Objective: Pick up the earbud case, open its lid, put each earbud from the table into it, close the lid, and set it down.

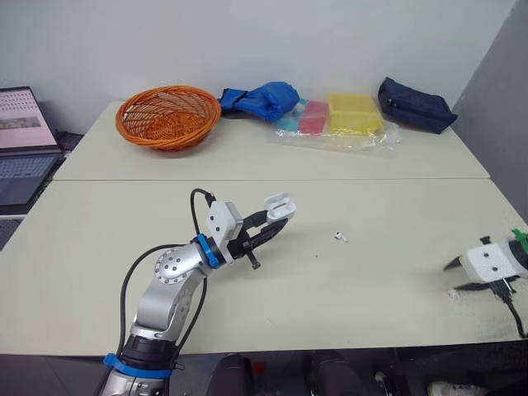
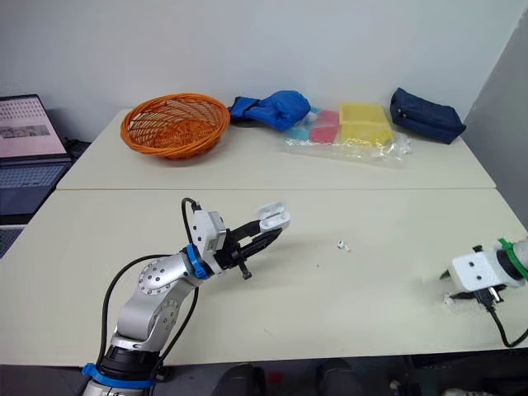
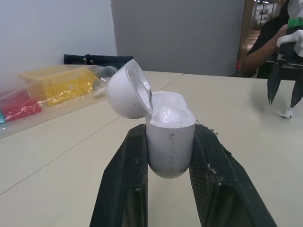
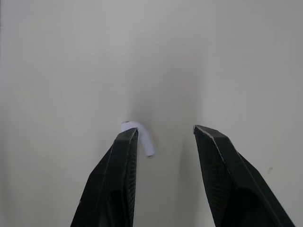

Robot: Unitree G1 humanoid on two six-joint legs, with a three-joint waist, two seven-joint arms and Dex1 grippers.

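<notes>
My left gripper (image 1: 277, 221) is shut on the white earbud case (image 1: 279, 206) and holds it above the middle of the table. The case (image 3: 168, 139) stands upright between the black fingers (image 3: 125, 189) with its lid swung open. One white earbud (image 1: 341, 237) lies loose on the table to the right of the case. At the table's front right, my right gripper (image 4: 165, 135) points down, open, over a second white earbud (image 4: 139, 135). This earbud lies on the table between the fingers, close to one fingertip (image 4: 128, 137).
An orange basket (image 1: 167, 115), a blue bag (image 1: 260, 101), a clear plastic bag of coloured boxes (image 1: 338, 120) and a dark pouch (image 1: 415, 103) line the far table. A laptop (image 1: 21, 140) stands at the left. The right gripper is near the table's front edge.
</notes>
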